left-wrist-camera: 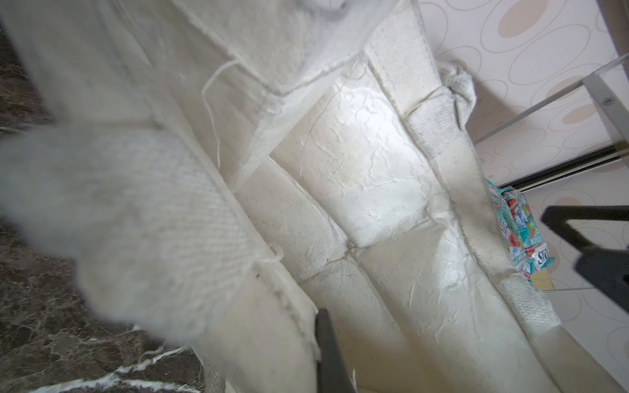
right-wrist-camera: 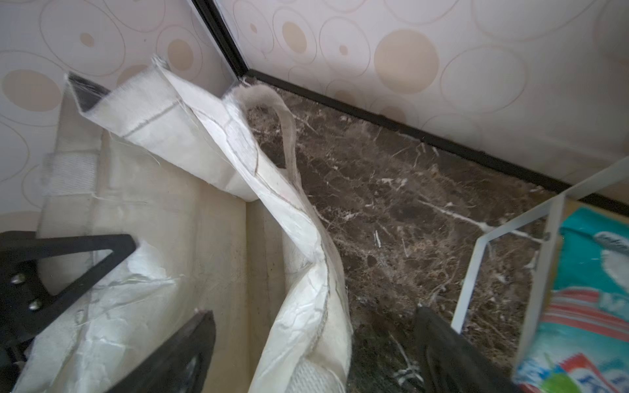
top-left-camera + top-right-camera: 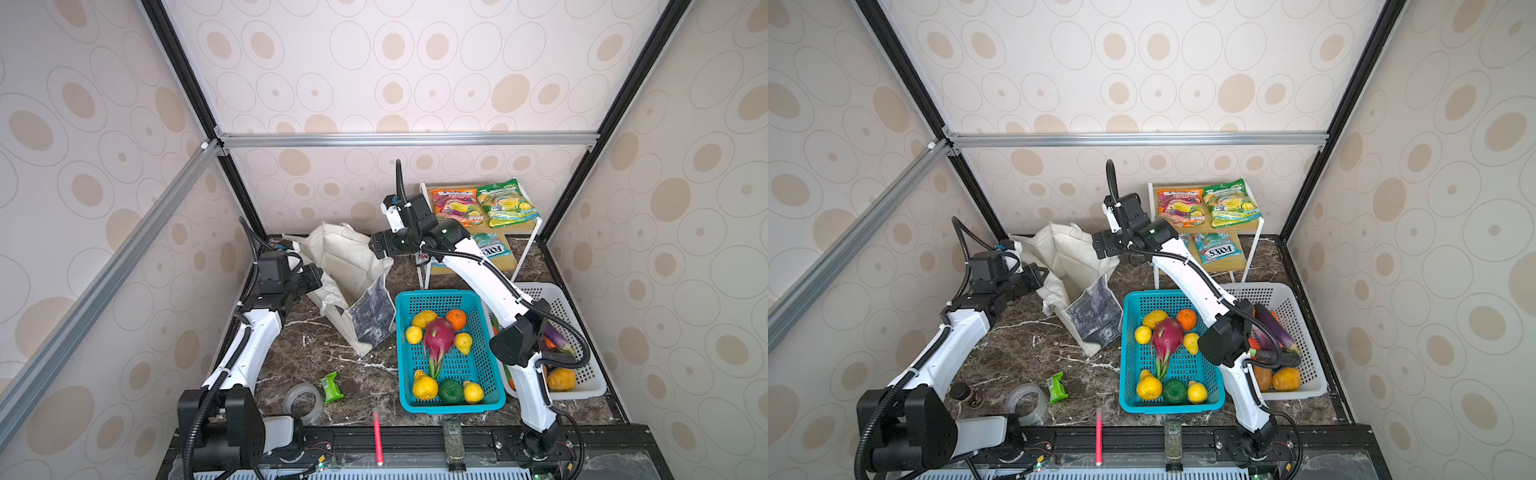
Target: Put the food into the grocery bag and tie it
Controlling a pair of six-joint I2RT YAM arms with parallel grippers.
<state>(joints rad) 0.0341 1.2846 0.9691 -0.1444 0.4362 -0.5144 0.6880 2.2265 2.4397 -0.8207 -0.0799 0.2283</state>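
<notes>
On the desk (image 3: 316,345) the grocery bag (image 3: 349,266) stands slumped with its mouth up, probably propped open for loading; the teal basket (image 3: 453,406) just beside the bag holds the food, dragon fruit (image 3: 438,338) included, and none shows inside the bag; the left end effector (image 3: 314,276) is clamped on the bag's rim; the right end effector (image 3: 375,249), jaws wide apart, straddles the opposite rim and grips nothing.

The left gripper (image 3: 313,277) is closed tight and pointed rightward; the right gripper (image 2: 313,311) is spread wide and pointed leftward.
</notes>
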